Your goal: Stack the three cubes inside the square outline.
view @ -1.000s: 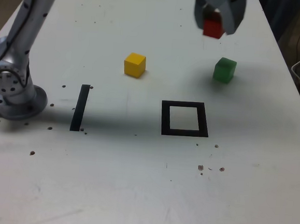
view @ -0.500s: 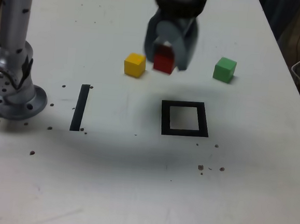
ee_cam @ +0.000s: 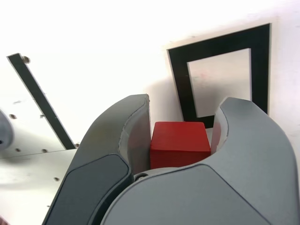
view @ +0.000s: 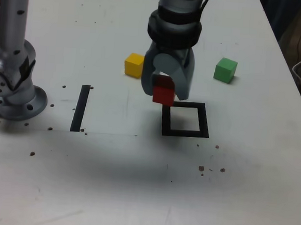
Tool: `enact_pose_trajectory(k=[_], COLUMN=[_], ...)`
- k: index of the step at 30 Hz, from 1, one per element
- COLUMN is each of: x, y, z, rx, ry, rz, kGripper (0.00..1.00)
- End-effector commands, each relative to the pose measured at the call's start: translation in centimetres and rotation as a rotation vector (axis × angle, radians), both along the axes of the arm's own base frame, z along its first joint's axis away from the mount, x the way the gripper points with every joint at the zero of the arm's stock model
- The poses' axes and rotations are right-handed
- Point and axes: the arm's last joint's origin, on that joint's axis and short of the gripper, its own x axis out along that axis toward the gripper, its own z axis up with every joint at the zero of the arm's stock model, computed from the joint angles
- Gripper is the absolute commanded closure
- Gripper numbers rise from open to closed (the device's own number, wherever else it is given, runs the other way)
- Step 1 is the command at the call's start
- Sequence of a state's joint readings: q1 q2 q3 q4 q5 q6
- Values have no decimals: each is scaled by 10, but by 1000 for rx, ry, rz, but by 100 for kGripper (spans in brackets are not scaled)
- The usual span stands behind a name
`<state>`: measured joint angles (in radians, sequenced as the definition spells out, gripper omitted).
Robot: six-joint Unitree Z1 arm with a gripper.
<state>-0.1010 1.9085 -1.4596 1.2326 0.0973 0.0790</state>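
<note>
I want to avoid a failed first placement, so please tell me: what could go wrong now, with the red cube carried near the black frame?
1. The red cube hangs beside the square outline, not over its white centre; released here, it would land on the tape or outside.
2. The outline looks about twice as wide as the cube, so only a large offset could spoil the stack's base.
3. The gripper may hide the outline in the wrist view during descent.

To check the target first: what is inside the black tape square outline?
Inside the black tape square outline, only bare white surface shows. The grey gripper, holding the small red cube, covers one corner of the outline.
</note>
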Motion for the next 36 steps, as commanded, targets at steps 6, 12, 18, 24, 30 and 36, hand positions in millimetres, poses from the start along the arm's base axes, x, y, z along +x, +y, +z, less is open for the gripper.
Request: enact_pose_trajectory(k=[6, 12, 18, 24, 30, 36], x=[19, 31, 37, 42, 44, 45], y=[-3, -5, -1, 8, 16, 17], z=[-16, -27, -35, -45, -50, -55], rx=[-17, -24, -8, -10, -10, -13], ry=[-19, -27, -20, 0, 9, -3], rz=[18, 37, 84, 138, 162, 168], kGripper=[62, 62, 62, 62, 62, 60])
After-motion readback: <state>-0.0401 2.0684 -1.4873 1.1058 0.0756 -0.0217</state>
